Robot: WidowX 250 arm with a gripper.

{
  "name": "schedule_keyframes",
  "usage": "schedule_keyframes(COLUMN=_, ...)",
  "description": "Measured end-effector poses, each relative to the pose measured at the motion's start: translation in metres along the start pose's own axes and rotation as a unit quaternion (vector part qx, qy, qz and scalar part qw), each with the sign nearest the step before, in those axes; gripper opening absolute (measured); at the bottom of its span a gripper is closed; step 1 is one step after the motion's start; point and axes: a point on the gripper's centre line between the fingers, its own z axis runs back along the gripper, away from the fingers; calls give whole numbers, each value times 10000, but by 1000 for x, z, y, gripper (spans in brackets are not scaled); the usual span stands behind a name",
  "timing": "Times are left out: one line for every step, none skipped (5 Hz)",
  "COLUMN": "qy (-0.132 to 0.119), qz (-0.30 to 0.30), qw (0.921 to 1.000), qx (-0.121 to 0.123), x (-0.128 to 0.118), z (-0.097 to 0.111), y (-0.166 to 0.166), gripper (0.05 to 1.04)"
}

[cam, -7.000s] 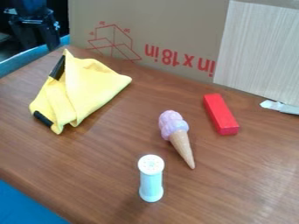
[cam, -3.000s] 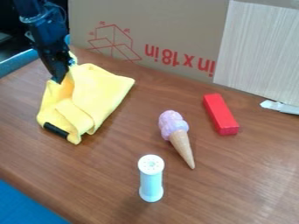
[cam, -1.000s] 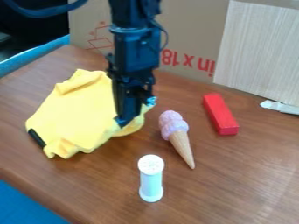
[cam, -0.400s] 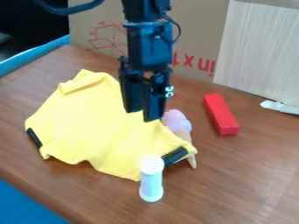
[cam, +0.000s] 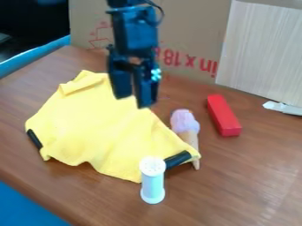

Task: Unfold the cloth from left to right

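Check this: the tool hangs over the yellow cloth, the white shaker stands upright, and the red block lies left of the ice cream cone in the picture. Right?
Not quite: the camera view shows the red block lying right of the ice cream cone. The tool hangs over the yellow cloth, and the white shaker stands upright.

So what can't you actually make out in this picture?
All in the camera view:
- Part of the toy ice cream cone: behind the cloth's corner.
- Part of the cloth's near edge: behind the white shaker.
- Some cloth higher up: behind the pincer.
- The arm's upper end: cut off by the top edge.
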Motion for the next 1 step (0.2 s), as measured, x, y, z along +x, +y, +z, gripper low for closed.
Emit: schedule_keyframes(qy=-168, qz=496, qw=9972, qx=538, x=-3, z=9, y=31, gripper=1001)
